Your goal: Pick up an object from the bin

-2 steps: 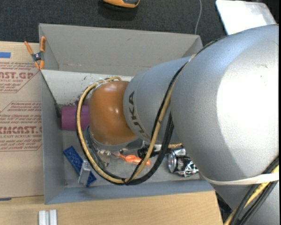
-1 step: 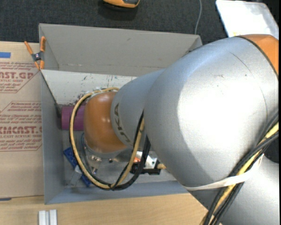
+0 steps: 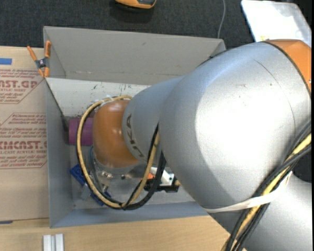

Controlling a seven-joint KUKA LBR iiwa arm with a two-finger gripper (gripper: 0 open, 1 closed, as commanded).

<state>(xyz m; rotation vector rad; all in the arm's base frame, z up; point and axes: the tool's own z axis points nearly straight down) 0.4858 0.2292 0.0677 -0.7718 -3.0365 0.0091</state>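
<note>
Looking down into the grey metal bin (image 3: 131, 56), the view is taken up largely by the grey arm (image 3: 235, 124), which enters from the right and bends down over the bin's near half. An orange cover (image 3: 111, 132) caps the wrist, and a yellow cable (image 3: 80, 140) loops round it together with a black one. Dark lettering runs lengthwise along the grey link just right of the cover; it is too foreshortened to read.

The pincer (image 3: 111, 178) hangs low beneath the cover, close to the floor near the front wall. The wrist hides it from above, so whether it is spread, pressed together or pinching anything cannot be told.

Three things lie nearest to it:
- a purple cylinder (image 3: 73, 130) by the left wall, lying on its side. Its long axis runs roughly left to right, and its right end passes under the orange cover.
- a blue thing (image 3: 76, 174) in the front left corner, partly under the cable loop. Its shape is unclear.
- a small white piece with orange and black parts (image 3: 166, 179) just right of the wrist, tucked under the arm.

No label shows on any of the three.
</note>
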